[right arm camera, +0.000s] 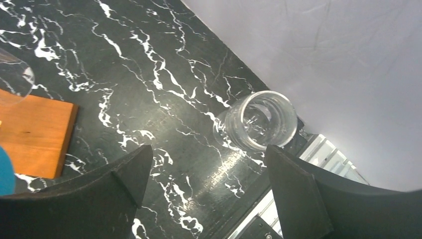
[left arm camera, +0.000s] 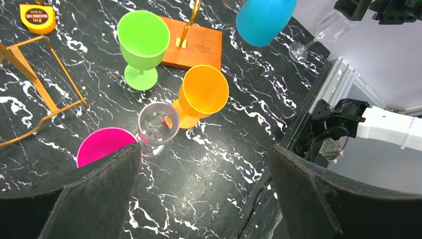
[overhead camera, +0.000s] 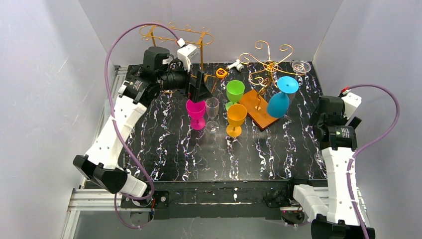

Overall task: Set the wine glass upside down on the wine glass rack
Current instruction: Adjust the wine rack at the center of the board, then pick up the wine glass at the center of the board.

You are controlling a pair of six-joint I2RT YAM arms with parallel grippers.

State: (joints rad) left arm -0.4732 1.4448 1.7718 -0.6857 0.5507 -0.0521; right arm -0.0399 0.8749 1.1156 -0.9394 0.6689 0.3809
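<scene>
A clear wine glass (right arm camera: 261, 119) stands upright by the table's right edge, just beyond the fingertips of my open right gripper (right arm camera: 209, 149); nothing is between its fingers. The same glass (left arm camera: 318, 32) shows in the left wrist view. The gold wine glass rack (overhead camera: 267, 63) on a wooden base (overhead camera: 260, 113) stands at the back, with a blue glass (overhead camera: 279, 99) hanging upside down from it and a clear one (overhead camera: 301, 66) at its right arm. My left gripper (left arm camera: 205, 149) hangs open and empty above a pink glass (left arm camera: 102, 144) and another clear glass (left arm camera: 157, 124).
A green glass (overhead camera: 235, 92) and an orange glass (overhead camera: 236, 118) stand mid-table. A second gold rack (overhead camera: 174, 32) is at the back left, with a yellow tape measure (overhead camera: 221, 73) and a white object (overhead camera: 234, 64) behind the glasses. White walls close in on three sides.
</scene>
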